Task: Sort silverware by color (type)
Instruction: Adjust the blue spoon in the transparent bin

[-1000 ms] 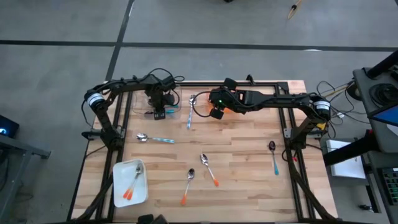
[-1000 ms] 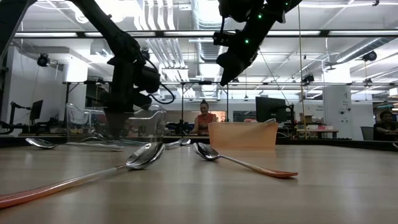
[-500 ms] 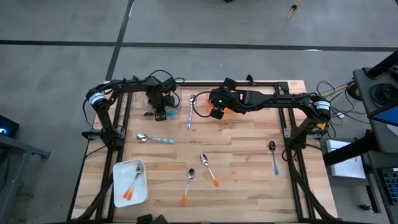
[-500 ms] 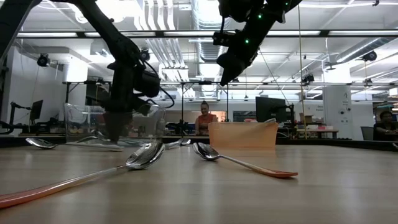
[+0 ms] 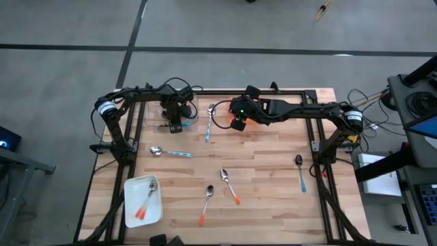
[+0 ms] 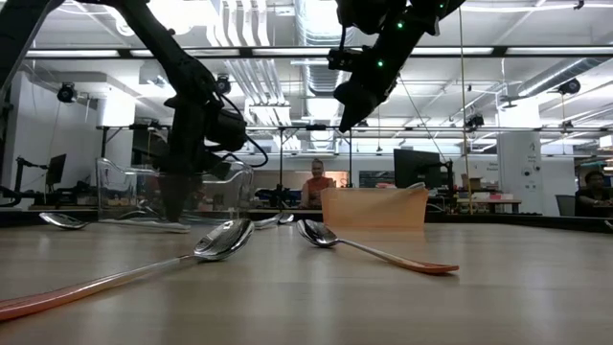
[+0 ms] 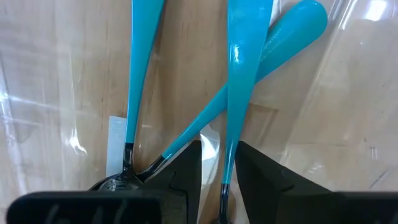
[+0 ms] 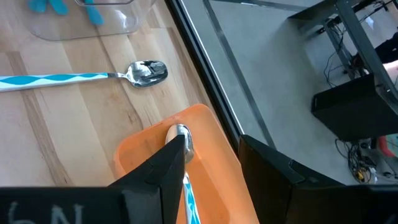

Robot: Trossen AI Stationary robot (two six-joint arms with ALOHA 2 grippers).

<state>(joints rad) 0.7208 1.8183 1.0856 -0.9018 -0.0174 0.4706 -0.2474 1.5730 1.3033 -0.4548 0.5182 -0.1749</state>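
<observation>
Sorting approx. half done. White rectangular tray at table's near left holds two orange-handled spoons; clear plastic bin at far left holds teal-handled spoons; orange tub holds one light-blue-handled spoon. Left gripper is down in the clear bin, fingers narrowly apart w/ a teal handle between them; grip can't be told. Right gripper hangs over the orange tub, jaws apart, empty. Loose on the wooden table: two orange-handled spoons, two light-blue, one dark teal
</observation>
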